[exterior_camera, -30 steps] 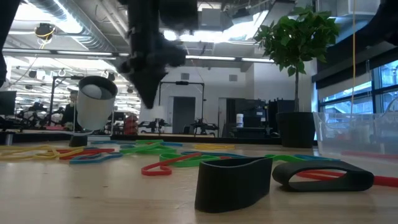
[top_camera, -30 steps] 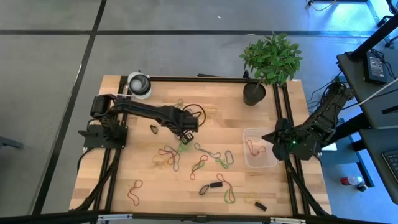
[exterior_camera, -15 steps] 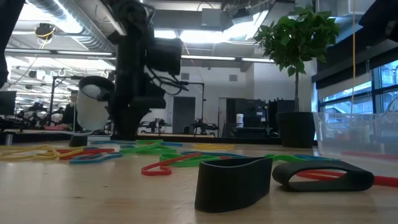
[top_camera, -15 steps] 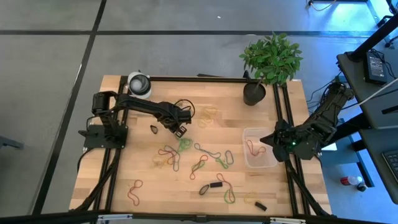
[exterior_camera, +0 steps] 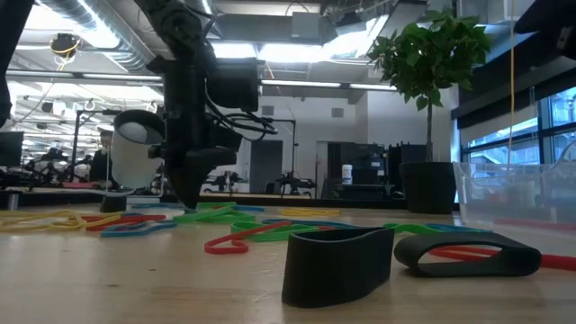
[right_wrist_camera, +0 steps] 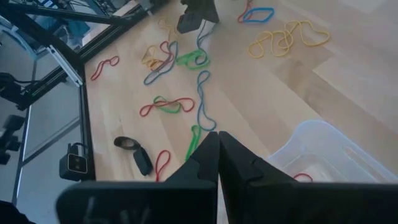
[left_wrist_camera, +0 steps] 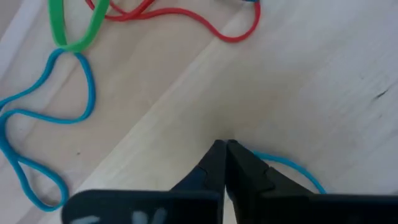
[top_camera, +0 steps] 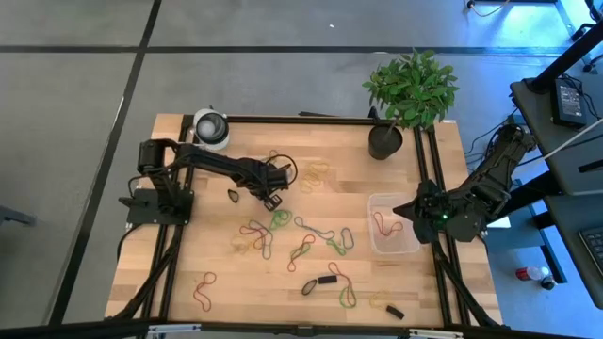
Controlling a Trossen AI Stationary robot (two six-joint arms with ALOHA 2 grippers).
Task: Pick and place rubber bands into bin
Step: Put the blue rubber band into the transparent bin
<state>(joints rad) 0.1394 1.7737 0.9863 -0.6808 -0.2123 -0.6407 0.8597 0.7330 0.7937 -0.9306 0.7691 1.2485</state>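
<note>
Many rubber bands (top_camera: 283, 231), red, green, yellow and blue, lie loose on the wooden table. My left gripper (top_camera: 273, 200) points down among them at mid-table, its shut tips (left_wrist_camera: 225, 146) at the tabletop, with a blue band (left_wrist_camera: 289, 167) at its fingers. The clear bin (top_camera: 391, 224) stands at the right with a red band (top_camera: 382, 223) lying in it. My right gripper (right_wrist_camera: 217, 134) hangs shut in the air at the bin's right side, holding nothing. My left gripper comes from above, pointing steeply down, tips (exterior_camera: 189, 202) at the tabletop. A strand of the blue band (left_wrist_camera: 264, 157) comes out from under one finger and lies slack on the wood. The fingers themselves hide the place of the pinch.
A black plant pot (top_camera: 384, 141) stands at the far right and a white roll (top_camera: 211, 127) at the far left corner. Wide black bands (exterior_camera: 337, 261) lie near the front edge. Red and green bands (left_wrist_camera: 74, 25) lie just beyond the left gripper.
My left gripper has come down from well above the bands to the tabletop, shifting a little toward the table's left edge. On the way its fingers opened, then shut again at the table. The right arm has kept its place.
</note>
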